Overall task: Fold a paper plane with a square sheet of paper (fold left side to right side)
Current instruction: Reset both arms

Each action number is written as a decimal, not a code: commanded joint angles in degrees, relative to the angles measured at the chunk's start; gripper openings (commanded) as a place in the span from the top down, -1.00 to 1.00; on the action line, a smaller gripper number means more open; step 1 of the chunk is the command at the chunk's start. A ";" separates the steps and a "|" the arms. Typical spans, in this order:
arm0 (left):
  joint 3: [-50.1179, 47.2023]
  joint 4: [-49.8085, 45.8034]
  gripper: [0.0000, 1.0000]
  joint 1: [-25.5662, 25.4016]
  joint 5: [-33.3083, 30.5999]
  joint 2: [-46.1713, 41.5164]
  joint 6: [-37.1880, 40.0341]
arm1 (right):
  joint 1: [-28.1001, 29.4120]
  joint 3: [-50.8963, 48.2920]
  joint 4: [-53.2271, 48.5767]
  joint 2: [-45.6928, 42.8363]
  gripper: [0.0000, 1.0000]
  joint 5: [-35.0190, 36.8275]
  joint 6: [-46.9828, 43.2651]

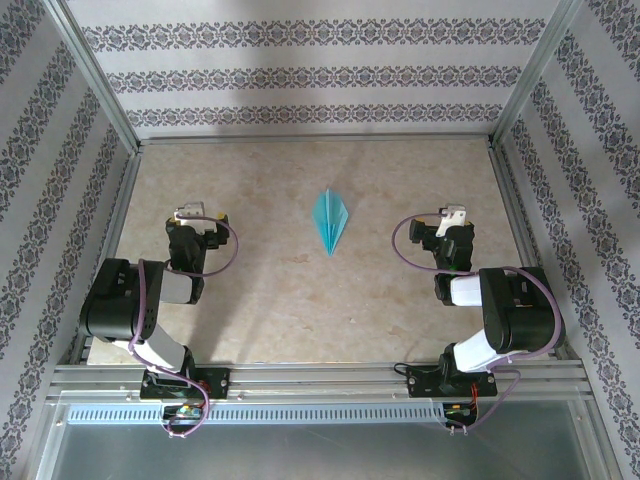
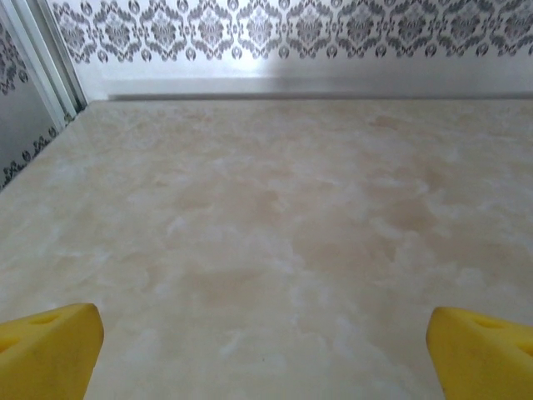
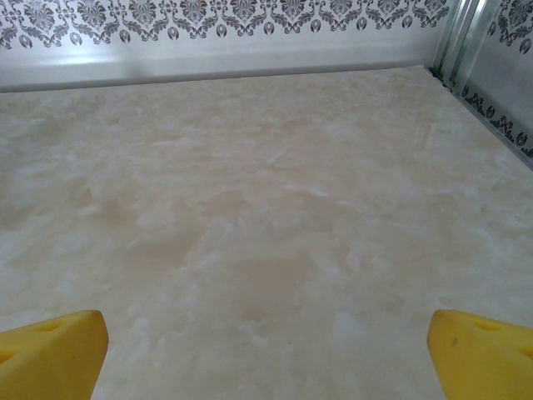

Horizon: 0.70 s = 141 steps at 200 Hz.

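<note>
A slim teal-blue paper plane (image 1: 329, 221) lies flat in the middle of the table, its sharp tip toward the near edge, with lengthwise creases. My left gripper (image 1: 193, 217) rests to its left, well apart from it. In the left wrist view the gripper (image 2: 266, 350) is open; its yellow fingertips (image 2: 50, 346) stand wide over bare table. My right gripper (image 1: 452, 217) sits to the right of the plane, also apart. The right wrist view has the gripper (image 3: 266, 350) open, yellow fingertips (image 3: 483, 350) wide, nothing between them.
The beige marbled tabletop (image 1: 280, 300) is fenced by patterned walls (image 1: 300, 75) at the back and sides, with metal frame rails (image 1: 320, 380) along the near edge. Both arm bases stand at the near edge.
</note>
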 commanded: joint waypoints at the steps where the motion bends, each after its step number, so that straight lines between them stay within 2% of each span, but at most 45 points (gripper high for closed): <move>1: -0.10 -3.55 -1.00 0.55 0.19 -0.56 -1.57 | 0.80 0.64 0.00 0.27 -0.97 0.77 -0.80; 141: -0.17 -3.21 -1.00 0.53 0.36 -0.47 -1.37 | 2.01 2.40 -0.60 0.36 -0.97 2.85 -1.55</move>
